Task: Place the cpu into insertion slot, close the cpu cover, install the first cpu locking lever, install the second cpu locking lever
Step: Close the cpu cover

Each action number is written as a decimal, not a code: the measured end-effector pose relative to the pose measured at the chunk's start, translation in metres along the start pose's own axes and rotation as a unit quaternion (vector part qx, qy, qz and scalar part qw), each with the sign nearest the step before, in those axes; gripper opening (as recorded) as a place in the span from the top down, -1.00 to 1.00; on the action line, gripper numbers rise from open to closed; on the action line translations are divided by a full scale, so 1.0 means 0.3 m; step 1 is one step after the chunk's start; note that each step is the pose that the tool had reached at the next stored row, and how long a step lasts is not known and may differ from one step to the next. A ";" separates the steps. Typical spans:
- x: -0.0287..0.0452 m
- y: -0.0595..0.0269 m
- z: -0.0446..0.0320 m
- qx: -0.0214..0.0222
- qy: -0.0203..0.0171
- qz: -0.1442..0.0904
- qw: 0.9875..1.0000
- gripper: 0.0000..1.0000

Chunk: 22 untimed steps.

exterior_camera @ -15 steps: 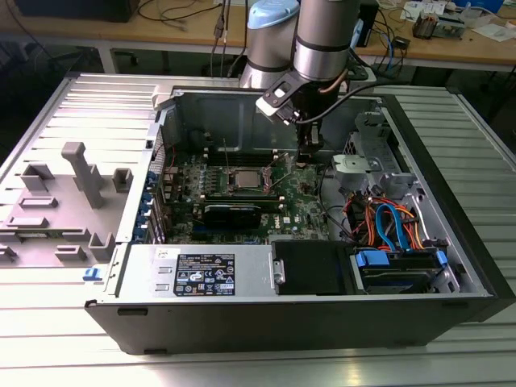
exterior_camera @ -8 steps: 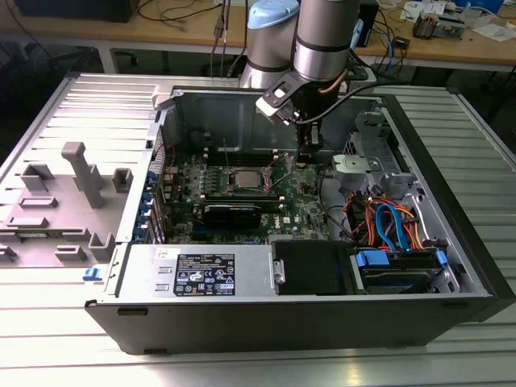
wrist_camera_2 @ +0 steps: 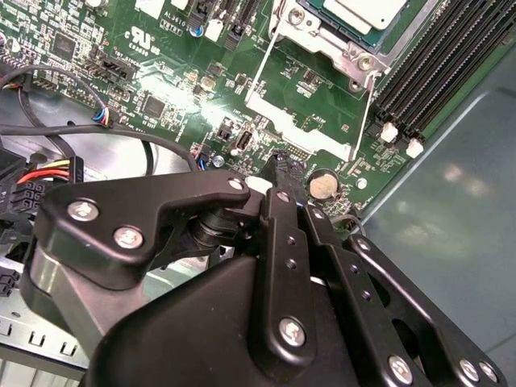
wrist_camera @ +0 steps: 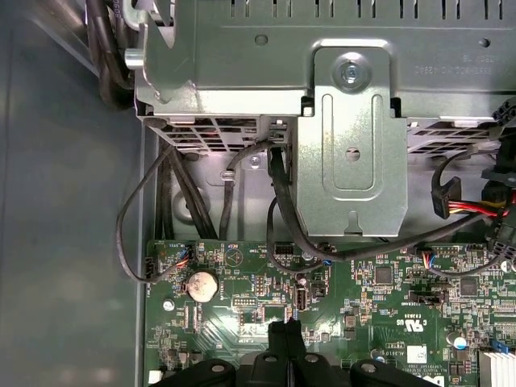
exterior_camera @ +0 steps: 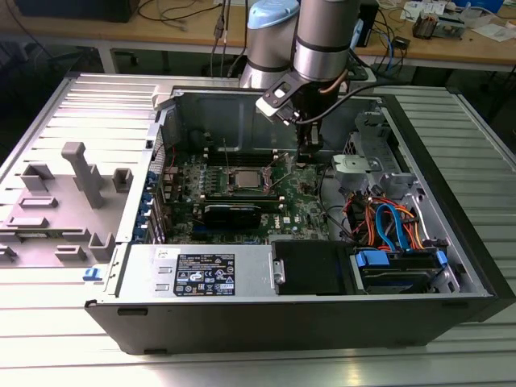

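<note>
Open computer case (exterior_camera: pixel 339 318) on a ribbed metal table (exterior_camera: pixel 242 367), exterior view. The cpu (exterior_camera: pixel 246 179) sits in the insertion slot (exterior_camera: pixel 246 190) at mid-frame, on the green motherboard (exterior_camera: pixel 298 201). The gripper (exterior_camera: pixel 309 157) hangs from the arm in the upper centre of the frame, low over the board and just toward the exterior view's right of the slot. In the second wrist view the silver cpu cover (wrist_camera_2: pixel 326 39) stands open beside the cpu. Two thin wire levers (wrist_camera_2: pixel 260 72) run out from the socket, beside the black memory slots (wrist_camera_2: pixel 435 56). In both wrist views the gripper (wrist_camera_2: pixel 280 165) (wrist_camera: pixel 286 329) has its jaws brought together with nothing between them, near a coin cell (wrist_camera_2: pixel 324 185) (wrist_camera: pixel 200 285). A grey fixture (exterior_camera: pixel 81 173) stands at the exterior view's left.
</note>
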State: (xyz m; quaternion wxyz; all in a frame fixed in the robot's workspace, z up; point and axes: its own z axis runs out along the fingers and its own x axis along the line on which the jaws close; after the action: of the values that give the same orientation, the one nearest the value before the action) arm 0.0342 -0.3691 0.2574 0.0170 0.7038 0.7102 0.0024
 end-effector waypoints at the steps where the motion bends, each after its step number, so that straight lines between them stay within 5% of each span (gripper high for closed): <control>1: 0.000 0.000 0.001 0.002 0.000 0.000 1.000 0.79; 4: 0.000 0.000 0.013 0.006 0.000 0.000 1.000 0.79; 22: 0.001 -0.066 0.015 0.006 0.000 0.000 1.000 0.79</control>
State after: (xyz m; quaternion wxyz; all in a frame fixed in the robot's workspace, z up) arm 0.0145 -0.3692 0.2524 0.0128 0.7038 0.7102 -0.0021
